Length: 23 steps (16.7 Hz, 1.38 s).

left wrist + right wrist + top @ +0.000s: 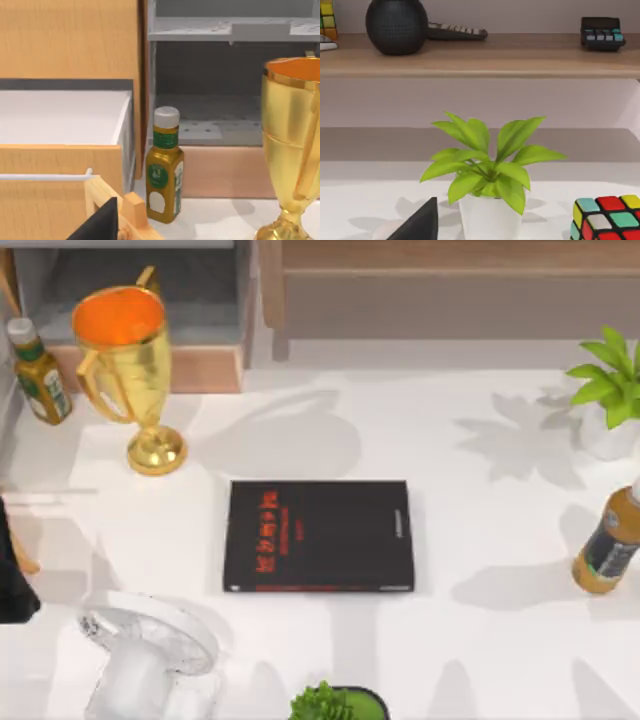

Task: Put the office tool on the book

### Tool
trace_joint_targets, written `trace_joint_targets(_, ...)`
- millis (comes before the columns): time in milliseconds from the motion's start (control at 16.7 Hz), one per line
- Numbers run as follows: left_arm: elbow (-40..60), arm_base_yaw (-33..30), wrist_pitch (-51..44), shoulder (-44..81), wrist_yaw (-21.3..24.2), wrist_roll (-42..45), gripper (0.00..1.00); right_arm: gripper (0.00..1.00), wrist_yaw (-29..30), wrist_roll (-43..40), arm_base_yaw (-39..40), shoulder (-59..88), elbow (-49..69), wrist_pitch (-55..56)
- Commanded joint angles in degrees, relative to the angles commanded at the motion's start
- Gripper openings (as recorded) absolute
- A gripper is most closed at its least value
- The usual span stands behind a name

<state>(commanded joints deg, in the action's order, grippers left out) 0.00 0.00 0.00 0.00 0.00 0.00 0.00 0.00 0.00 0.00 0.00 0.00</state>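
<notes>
Finger spread on both our grippers: cannot tell. Book [318, 536] lies flat mid-table, nothing on cover; gold trophy [135, 360] stands apart at its upper left.

White glossy desk [480, 640]: soft leaf-shaped shadows across its surface, light falling from above. Pale wooden cabinet [70, 40], upper left of the left wrist frame, with a white-lined open drawer [60, 117] below it. Grey recessed shelving unit [230, 30], upper right of that frame. Long light-wood wall shelf [480, 57] across the upper right wrist frame, against a pale grey wall [480, 100].
</notes>
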Motion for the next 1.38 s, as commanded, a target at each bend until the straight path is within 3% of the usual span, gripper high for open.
trace_joint_targets(300, 2.56, 1.21, -2.97, 3.05, -0.76, 0.11, 1.0, 1.0, 0.0, 0.0, 0.0, 0.0, 0.0, 0.0)
trace_joint_targets(600, 17.61, 6.6, -18.87, 19.3, -4.2, 0.72, 1.0, 1.0, 0.0, 0.0, 0.0, 0.0, 0.0, 0.0)
trace_joint_targets(840, 39.61, 11.89, -35.84, 39.68, -6.7, 1.6, 1.0, 1.0, 0.0, 0.0, 0.0, 0.0, 0.0, 0.0)
trace_joint_targets(1020, 61.79, 14.92, -46.54, 53.11, -7.52, 2.62, 1.0, 1.0, 0.0, 0.0, 0.0, 0.0, 0.0, 0.0)
trace_joint_targets(1380, 106.2, 17.48, -59.79, 74.16, -6.78, 7.03, 1.0, 1.0, 0.0, 0.0, 0.0, 0.0, 0.0, 0.0)
